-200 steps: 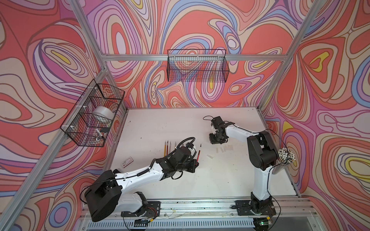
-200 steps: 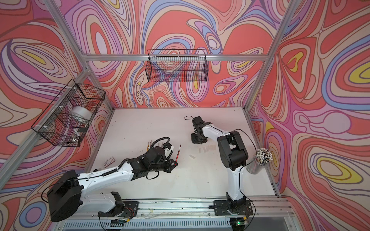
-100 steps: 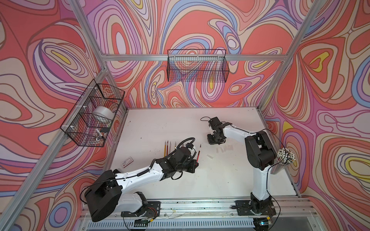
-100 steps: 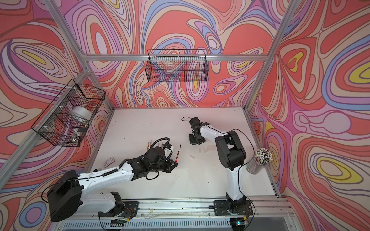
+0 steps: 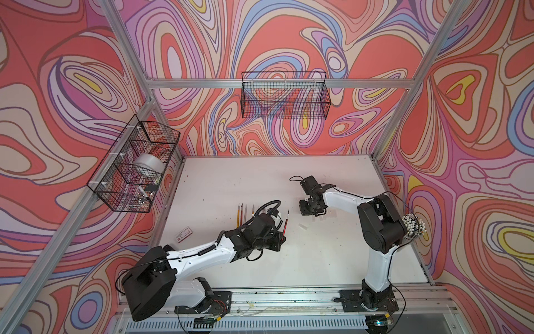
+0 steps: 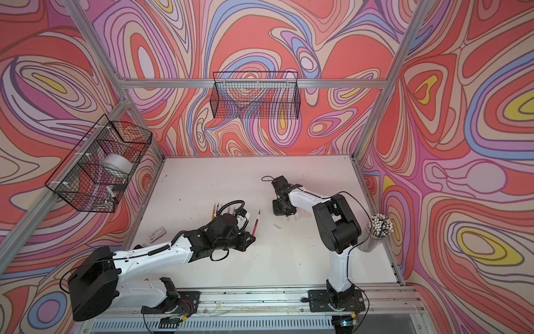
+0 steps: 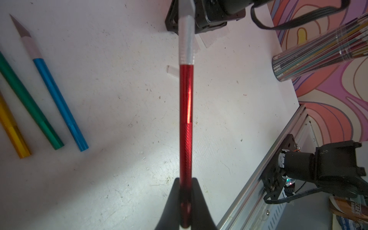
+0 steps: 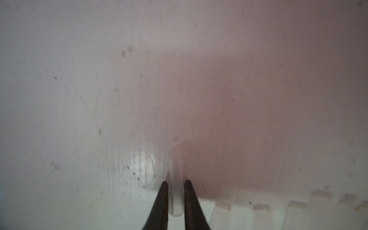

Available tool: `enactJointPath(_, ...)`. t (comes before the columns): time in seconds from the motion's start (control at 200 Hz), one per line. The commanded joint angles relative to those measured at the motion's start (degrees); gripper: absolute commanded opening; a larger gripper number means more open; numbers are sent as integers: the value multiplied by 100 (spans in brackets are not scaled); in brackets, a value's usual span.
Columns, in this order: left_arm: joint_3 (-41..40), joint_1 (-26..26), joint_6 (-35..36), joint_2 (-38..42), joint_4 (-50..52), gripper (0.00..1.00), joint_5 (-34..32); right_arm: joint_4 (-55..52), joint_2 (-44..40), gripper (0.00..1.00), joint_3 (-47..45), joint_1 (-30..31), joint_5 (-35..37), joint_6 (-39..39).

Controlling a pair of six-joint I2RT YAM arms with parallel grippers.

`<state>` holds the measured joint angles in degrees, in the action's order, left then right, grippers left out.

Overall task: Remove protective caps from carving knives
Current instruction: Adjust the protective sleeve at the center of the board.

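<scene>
Three loose carving knives (image 7: pixel 57 99) lie at the left of the left wrist frame on the worktop (image 7: pixel 119 89), the blue one's blade bare, and mid-frame the left claw (image 7: pixel 185 185) stays pinched on a red knife (image 7: pixel 185 119), also uncapped. Further right, the right claw (image 8: pixel 176 182) has narrowed and now pinches a translucent cap (image 8: pixel 176 205) low over the worktop, so I judge that cap is off its knife. Only "CAFE" reads, on a label (image 7: pixel 356 212) at the left wrist frame's lower right
</scene>
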<state>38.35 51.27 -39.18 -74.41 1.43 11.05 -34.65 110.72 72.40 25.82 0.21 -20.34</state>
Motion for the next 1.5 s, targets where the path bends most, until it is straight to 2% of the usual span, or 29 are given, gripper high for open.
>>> enactJointPath(0.0,-72,-37,-20,137,-117,0,-46,-180,-195,13,-397,58,60,-447)
enactJointPath(0.295,-73,-38,-34,100,-179,0,12,-213,-550,16,-732,127,89,-664)
enactJointPath(0.556,-39,-39,-4,102,-154,0,14,-292,-638,24,-615,135,85,-623)
enactJointPath(0.701,-31,-44,0,109,-139,0,-4,-387,-773,24,-536,144,114,-558)
enactJointPath(0.956,-38,-45,6,177,-75,0,-52,-541,-1228,24,-649,271,70,-237)
enactJointPath(1.162,-60,-88,-31,307,111,0,-217,-429,-1547,25,-969,366,-314,164)
enactJointPath(1.362,-165,-186,-62,501,222,0,-289,-255,-1478,28,-1097,457,-604,328)
enactJointPath(1.497,-239,-235,-90,609,267,0,-319,-190,-1263,28,-1049,561,-529,288)
